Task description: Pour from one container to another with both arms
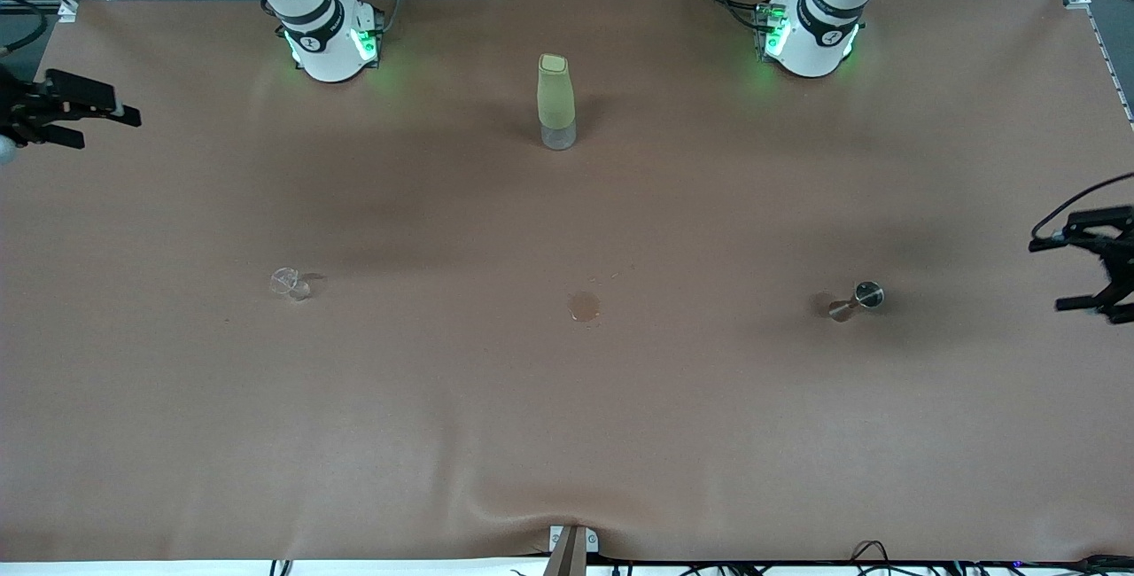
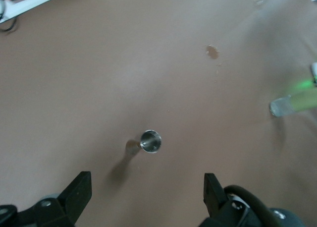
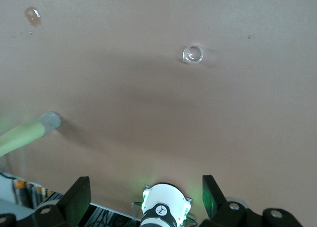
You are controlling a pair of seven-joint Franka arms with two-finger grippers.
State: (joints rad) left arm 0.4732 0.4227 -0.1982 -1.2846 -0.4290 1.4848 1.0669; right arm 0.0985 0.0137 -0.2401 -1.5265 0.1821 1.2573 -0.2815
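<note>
Bench [image 1: 567, 434]: brown covering, rumpled at the edge nearest the front camera. It carries three vessels set well apart, which we judge leaves each arm free room to reach one.

Left gripper [image 1: 1085, 273]: hangs over the bench edge at the left arm's end, beside the jigger and well apart from it. Jaws spread wide, holding and touching nothing; its wrist view looks down between them at the jigger.

Right gripper [image 1: 75, 120]: hangs over the bench edge at the right arm's end. Jaws spread wide, holding nothing; its wrist view shows the glass and bottle below.

Bottle [image 1: 556, 102]: tall, pale green sleeve, clear base, upright, midway between the two arm bases and farthest from the front camera. We cannot tell how full it is.

Jigger [image 1: 856, 301]: small, metal, upright on the bench toward the left arm's end, its open mouth up. We see no liquid in it for certain.

Glass [image 1: 291, 283]: small, clear, toward the right arm's end, about as near the front camera as the jigger. Contents cannot be told.

Stain [image 1: 584, 306]: darker round mark on the covering between glass and jigger, with small specks beside it.

Stage: vessels standing free with both grippers withdrawn fits either a pour to come or one finished and set down.
</note>
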